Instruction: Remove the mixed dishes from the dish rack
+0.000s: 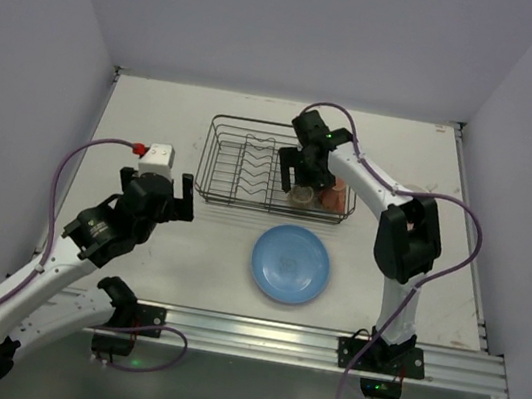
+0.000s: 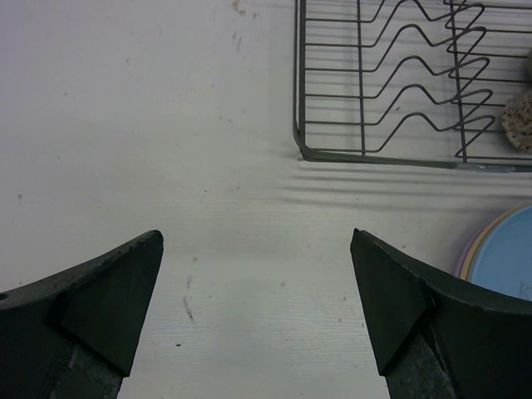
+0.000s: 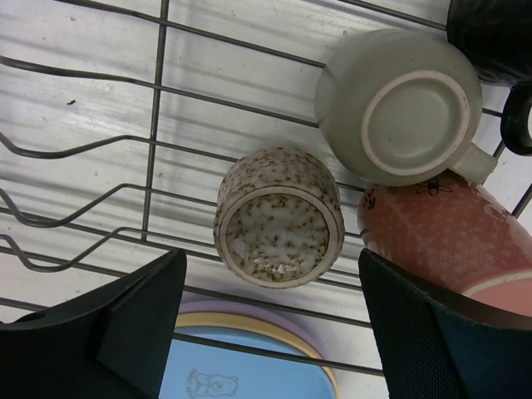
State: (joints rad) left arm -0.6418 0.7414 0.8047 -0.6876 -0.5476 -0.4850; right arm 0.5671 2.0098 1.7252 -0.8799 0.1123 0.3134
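Observation:
The black wire dish rack (image 1: 251, 167) stands mid-table. Its right end holds cups: a beige speckled cup (image 3: 278, 218) bottom-up, an olive-grey cup (image 3: 399, 104) bottom-up, a pink cup (image 3: 449, 233) on its side, and a dark cup (image 3: 499, 33) at the frame corner. My right gripper (image 1: 301, 183) hovers open above these cups, its fingers (image 3: 133, 324) either side of the beige one and apart from it. A stack of plates, blue plate (image 1: 290, 263) on top, lies on the table in front of the rack. My left gripper (image 1: 160, 181) is open and holds nothing, left of the rack.
Yellow and purple rims show under the blue plate (image 3: 241, 374). The rack's left half (image 2: 374, 154) shows only divider prongs. White walls enclose the table on three sides. Bare tabletop (image 2: 249, 166) lies under my left gripper (image 2: 256, 237).

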